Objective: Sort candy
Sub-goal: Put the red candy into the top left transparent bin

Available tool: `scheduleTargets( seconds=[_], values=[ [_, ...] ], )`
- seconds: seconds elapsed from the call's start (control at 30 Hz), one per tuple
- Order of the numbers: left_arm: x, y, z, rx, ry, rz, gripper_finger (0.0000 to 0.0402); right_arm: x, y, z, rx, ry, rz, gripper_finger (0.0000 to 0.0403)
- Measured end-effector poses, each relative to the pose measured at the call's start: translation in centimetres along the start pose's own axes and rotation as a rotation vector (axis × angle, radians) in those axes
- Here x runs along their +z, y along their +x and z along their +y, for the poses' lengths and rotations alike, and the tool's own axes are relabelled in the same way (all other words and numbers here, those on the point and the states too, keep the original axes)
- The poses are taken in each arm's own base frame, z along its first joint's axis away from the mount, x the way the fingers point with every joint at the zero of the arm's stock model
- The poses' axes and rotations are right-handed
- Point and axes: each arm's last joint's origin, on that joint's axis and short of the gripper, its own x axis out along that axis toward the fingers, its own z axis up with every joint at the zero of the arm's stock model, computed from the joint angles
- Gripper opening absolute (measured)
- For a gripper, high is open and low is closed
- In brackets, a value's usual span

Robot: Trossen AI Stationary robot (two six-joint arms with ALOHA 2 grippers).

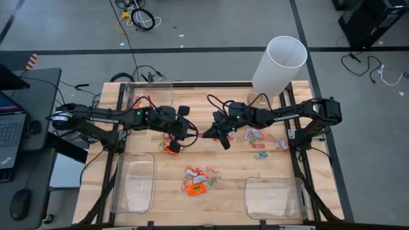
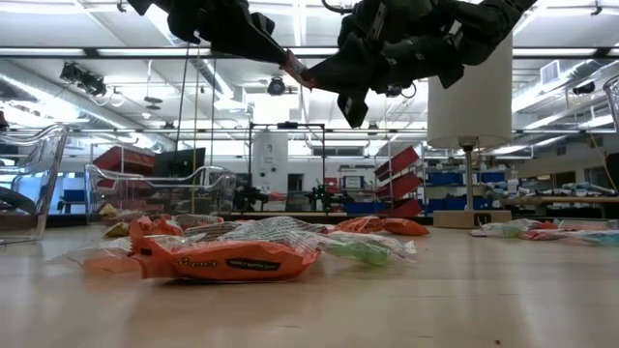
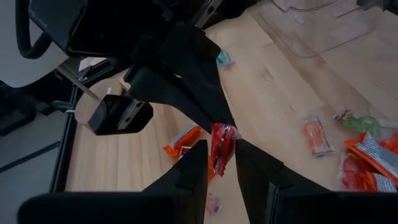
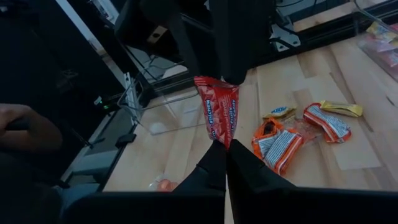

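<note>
Above the counter's middle: both arms meet in the air, fingertip to fingertip, over pale wooden planks.
Red candy [image 4: 217,115]: one glossy, crinkled red wrapper with pale print, hanging between the two sets of fingers, clear of the counter [image 1: 160,185].
Left gripper [image 3: 221,152]: dark angular fingers slightly apart, open around one end of the red candy.
Right gripper [image 4: 225,152]: dark tapered fingers pressed fully together, pinching the other end of the same wrapper.
Orange candy pile [image 1: 198,180]: flat, shiny orange packets with dark lettering and some white striped ones, heaped near the counter's front edge between the two front bins.
Loose candy by the right edge [image 1: 259,142]: pale, pink and green wrappers scattered towards the right edge, under the right arm.
Orange wrapper under the left arm [image 1: 171,148]: crumpled, lying on the wood just below the left fingers.
Left front bin [image 1: 133,182]: clear plastic, rectangular with rounded corners, at the front-left corner.
Right front bin [image 1: 275,197]: clear plastic, same shape, at the front-right corner.
Back bin [image 1: 150,92]: clear plastic, at the back-left corner.
White cylinder [image 1: 280,64]: tall, smooth, open-topped tube standing at the back edge, right of centre.
</note>
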Motion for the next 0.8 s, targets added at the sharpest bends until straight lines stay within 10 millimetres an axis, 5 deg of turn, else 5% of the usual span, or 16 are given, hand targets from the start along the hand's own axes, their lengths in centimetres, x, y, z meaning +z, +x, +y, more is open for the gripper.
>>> scheduleTargets(
  seconds=[0.23,0.5,0.8],
  values=[
    [-0.03,0.00,-0.02,-0.002,0.000,0.003,0.0074,0.00,0.00,0.00,0.000,-0.017,0.000,0.0000],
    [-0.08,-0.01,-0.04,-0.005,0.000,0.008,0.0007,-0.01,0.00,-0.01,-0.001,-0.018,0.001,0.0000],
    [-0.08,-0.02,-0.01,0.005,0.000,0.012,0.0002,-0.01,-0.01,0.00,-0.001,0.002,0.002,0.0007]
  ],
)
